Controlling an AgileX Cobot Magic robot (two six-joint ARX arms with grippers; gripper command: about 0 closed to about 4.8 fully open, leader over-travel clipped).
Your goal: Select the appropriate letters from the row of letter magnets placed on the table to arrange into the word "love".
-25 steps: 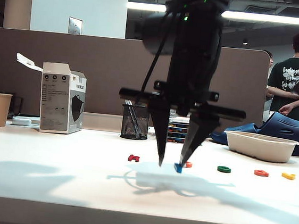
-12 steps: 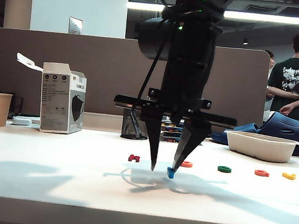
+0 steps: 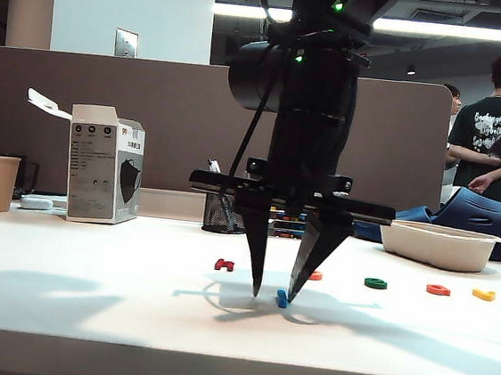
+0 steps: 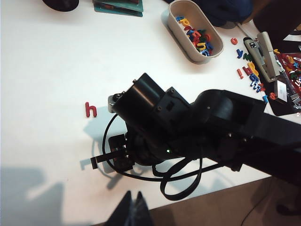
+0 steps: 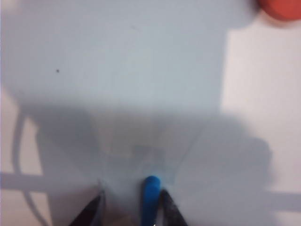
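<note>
The right gripper (image 3: pixel 272 293) stands point-down with its jaws spread on the white table (image 3: pixel 85 313), the blue bar letter (image 3: pixel 282 298) lying against its right-hand fingertip (image 3: pixel 295 292), in front of the letter row. The left gripper (image 4: pixel 130 212) hangs above, apparently pinched together. Behind sit the dark red letter (image 3: pixel 223 264), an orange-red ring (image 3: pixel 315 275), green letter (image 3: pixel 375 283), second orange-red letter (image 3: pixel 438 290) and yellow letter (image 3: pixel 483 294).

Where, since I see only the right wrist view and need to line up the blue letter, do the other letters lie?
Observer: In the exterior view, the right end effector stands open at the blue letter, which lies nearer the table's front edge than the row. The red letter lies to its left. The orange ring, green letter, second orange letter and yellow letter lie to its right.
Operator: Where is the left arm?
Observer: The left end effector shows only in its own wrist view, above the table, fingers together, holding nothing.
</note>
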